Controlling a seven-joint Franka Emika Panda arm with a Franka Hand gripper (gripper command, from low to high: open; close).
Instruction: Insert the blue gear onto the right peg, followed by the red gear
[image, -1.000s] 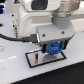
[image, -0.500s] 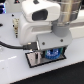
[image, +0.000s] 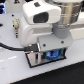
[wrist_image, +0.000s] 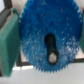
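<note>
Blue gear step in hand, red gear not yet begun.

Low over the grey rectangular plate with a black frame (image: 46, 56), near the middle of the white table (image: 12, 67), with the claw (image: 50, 54) apparently clenched on the flat round bright blue plastic disc with a centre hole (wrist_image: 49, 40), though the fingertips themselves only partly visible in the exterior view. In the wrist view, centre hole filling the middle, with the thin dark upright pin (wrist_image: 51, 56) passing up through it, its pale tip standing out above the disc. Judged as already on the pin, down at the plate. Next: release and withdrawal upward. No small red disc visible in either view.
</note>
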